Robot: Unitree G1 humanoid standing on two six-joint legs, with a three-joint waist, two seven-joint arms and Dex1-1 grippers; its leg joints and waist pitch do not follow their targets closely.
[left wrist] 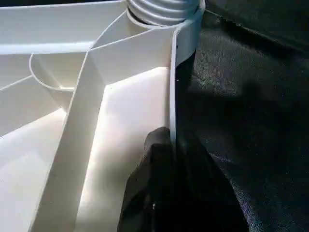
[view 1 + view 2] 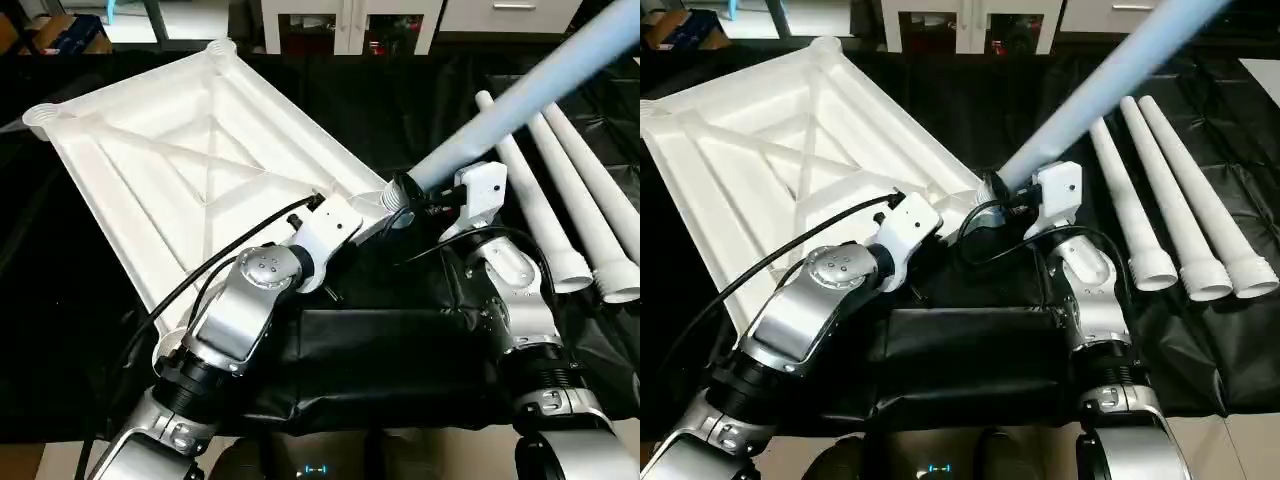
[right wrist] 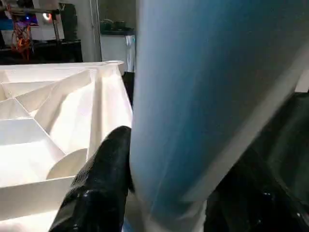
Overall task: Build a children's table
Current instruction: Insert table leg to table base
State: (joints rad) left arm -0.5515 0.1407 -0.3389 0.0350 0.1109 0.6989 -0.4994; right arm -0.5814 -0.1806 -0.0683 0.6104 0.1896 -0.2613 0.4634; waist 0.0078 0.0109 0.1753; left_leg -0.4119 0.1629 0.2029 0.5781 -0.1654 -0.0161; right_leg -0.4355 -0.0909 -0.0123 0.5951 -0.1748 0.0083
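Note:
The white table top (image 2: 200, 160) lies upside down on the black cloth, X-ribs facing up. My left gripper (image 1: 169, 140) is shut on the thin rim (image 1: 173, 87) of the top, close to its near right corner. One white leg (image 2: 530, 90) rises at a slant from that corner socket (image 1: 159, 9) toward the far right. My right gripper (image 2: 420, 195) is closed around the leg's lower end just above the socket, with a black finger (image 3: 96, 183) against its side. Three more legs (image 2: 1165, 190) lie side by side on the cloth at the right.
The black cloth (image 2: 400, 340) covers the work area and lies mostly flat in front of me between my forearms. White cabinets (image 2: 350, 20) stand along the back. A cardboard box (image 2: 50, 30) sits at the far left.

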